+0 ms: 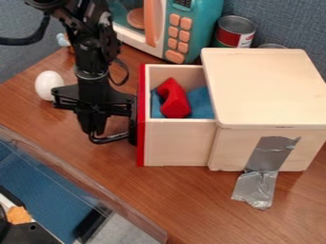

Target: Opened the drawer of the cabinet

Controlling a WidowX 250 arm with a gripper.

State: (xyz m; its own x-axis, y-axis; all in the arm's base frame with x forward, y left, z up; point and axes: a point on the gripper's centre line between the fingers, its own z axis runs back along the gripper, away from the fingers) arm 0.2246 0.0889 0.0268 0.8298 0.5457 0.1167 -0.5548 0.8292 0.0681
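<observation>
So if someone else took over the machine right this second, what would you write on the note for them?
Pincer: low over the table, right beside the drawer's red front; whether it grips anything, I can't tell.
Job's things: the drawer sticks out of the wooden cabinet, toward the picture's left. Inside lie a red block and a blue cloth.
Done: the drawer is open far enough to see inside.
Left: probably just letting go of the handle and backing the pincer away, gently, so it doesn't bump the front.
</observation>
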